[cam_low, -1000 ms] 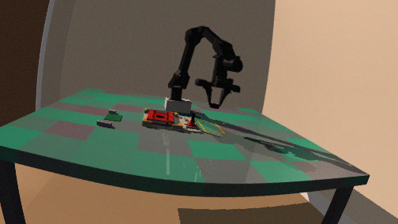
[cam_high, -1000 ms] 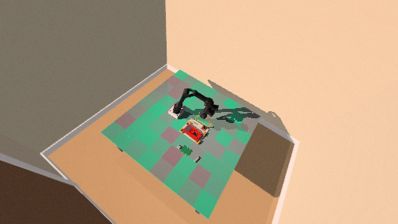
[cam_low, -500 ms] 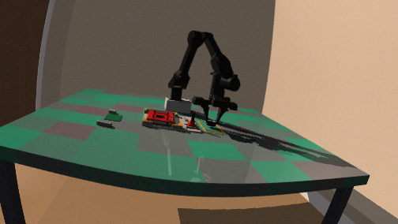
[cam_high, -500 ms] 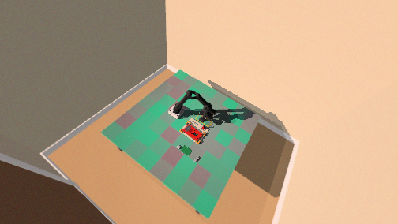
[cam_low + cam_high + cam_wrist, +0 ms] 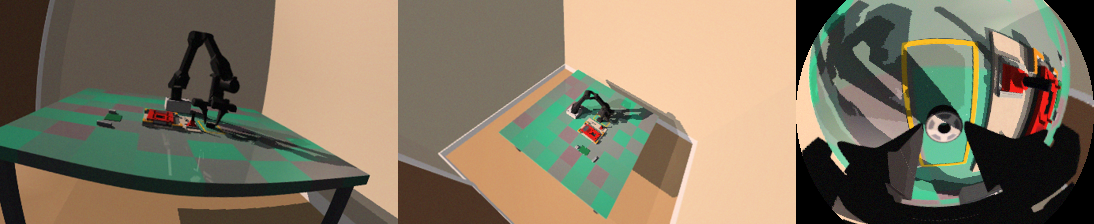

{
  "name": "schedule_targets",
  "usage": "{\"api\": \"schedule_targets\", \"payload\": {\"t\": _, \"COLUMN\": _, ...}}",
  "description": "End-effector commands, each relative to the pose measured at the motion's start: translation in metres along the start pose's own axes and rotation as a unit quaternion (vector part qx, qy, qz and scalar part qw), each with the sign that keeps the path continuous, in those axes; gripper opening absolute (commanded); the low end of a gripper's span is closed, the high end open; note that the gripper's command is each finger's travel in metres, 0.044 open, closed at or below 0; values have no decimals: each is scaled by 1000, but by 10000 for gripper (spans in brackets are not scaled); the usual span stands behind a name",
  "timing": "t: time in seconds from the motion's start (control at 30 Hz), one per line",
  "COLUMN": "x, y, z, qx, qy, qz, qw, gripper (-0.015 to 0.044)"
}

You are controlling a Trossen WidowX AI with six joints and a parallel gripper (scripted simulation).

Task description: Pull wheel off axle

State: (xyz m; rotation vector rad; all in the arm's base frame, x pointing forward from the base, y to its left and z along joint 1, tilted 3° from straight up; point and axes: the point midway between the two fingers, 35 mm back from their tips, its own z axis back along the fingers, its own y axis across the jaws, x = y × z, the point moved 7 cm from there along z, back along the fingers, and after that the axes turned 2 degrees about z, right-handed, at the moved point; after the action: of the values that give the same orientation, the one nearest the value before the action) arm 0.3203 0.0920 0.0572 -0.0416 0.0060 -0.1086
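Wrist view: wheel (image 5: 943,125) sits low inside the marked area (image 5: 940,99) at 6 o'clock; gripper (image 5: 944,156) fingers part, release unfinished.

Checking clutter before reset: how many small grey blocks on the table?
2 grey blocks: one behind the green plate, one in front of it, both apart from the red fixture. Others may hide behind the arm.

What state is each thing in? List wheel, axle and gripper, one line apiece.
wheel: off the axle, down inside the yellow marked area.
axle: upright, bare.
gripper: open, low, fingers either side of the wheel; contact cannot be told.
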Motion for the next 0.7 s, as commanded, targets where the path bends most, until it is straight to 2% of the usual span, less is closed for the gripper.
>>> {"api": "schedule_targets", "payload": {"t": 0.0, "x": 1, "y": 0, "z": 10, "qx": 1, "qy": -2, "qz": 0, "qw": 1000, "gripper": 300}}
{"api": "schedule_targets", "payload": {"t": 0.2, "x": 0, "y": -1, "z": 58, "qx": 5, "qy": -6, "qz": 1, "qw": 1000, "gripper": 300}}
{"api": "schedule_targets", "payload": {"t": 0.33, "x": -1, "y": -1, "z": 60, "qx": 5, "qy": -6, "qz": 1, "qw": 1000, "gripper": 300}}
{"api": "schedule_targets", "payload": {"t": 0.37, "x": -1, "y": -1, "z": 54, "qx": 3, "qy": -8, "qz": 1, "qw": 1000, "gripper": 326}}
{"api": "schedule_targets", "payload": {"t": 0.5, "x": -21, "y": -10, "z": 70, "qx": 3, "qy": -6, "qz": 1, "qw": 1000, "gripper": 431}}
{"api": "schedule_targets", "payload": {"t": 0.67, "x": -54, "y": -23, "z": 90, "qx": 3, "qy": -4, "qz": 1, "qw": 1000, "gripper": 440}}
